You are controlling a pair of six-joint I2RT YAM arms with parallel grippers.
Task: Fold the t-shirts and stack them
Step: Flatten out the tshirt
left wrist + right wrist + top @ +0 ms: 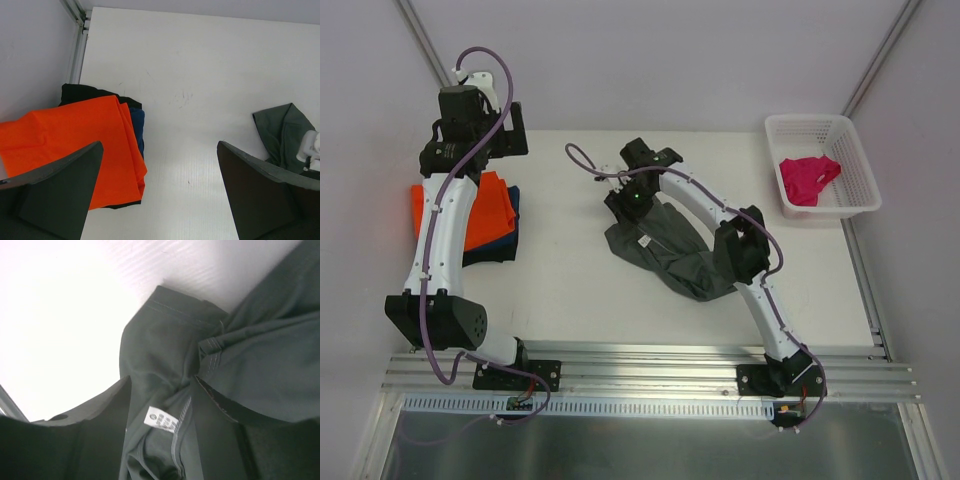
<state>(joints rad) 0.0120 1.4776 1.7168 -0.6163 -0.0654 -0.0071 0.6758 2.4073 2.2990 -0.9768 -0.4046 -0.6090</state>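
Note:
A crumpled dark grey t-shirt (pixel 672 255) lies in the middle of the table. My right gripper (pixel 632 200) is down on its far left end. In the right wrist view the right gripper (pixel 160 385) stands open, its fingers on either side of a bunched fold of the grey t-shirt (pixel 160 350) beside a white label (pixel 161 419). A folded orange t-shirt (pixel 485 215) tops a navy one (pixel 505 245) at the left edge. My left gripper (pixel 485 135) hovers beyond that stack, wide open and empty (pixel 160 170). A pink t-shirt (pixel 807 178) lies in the basket.
The white lattice basket (pixel 865 180) stands at the far right corner of the table. The orange t-shirt (pixel 75 140) and the navy edge (pixel 138 125) sit close to the left wall and its metal rail (pixel 77 55). The right arm's elbow (pixel 745 250) hangs over the grey cloth.

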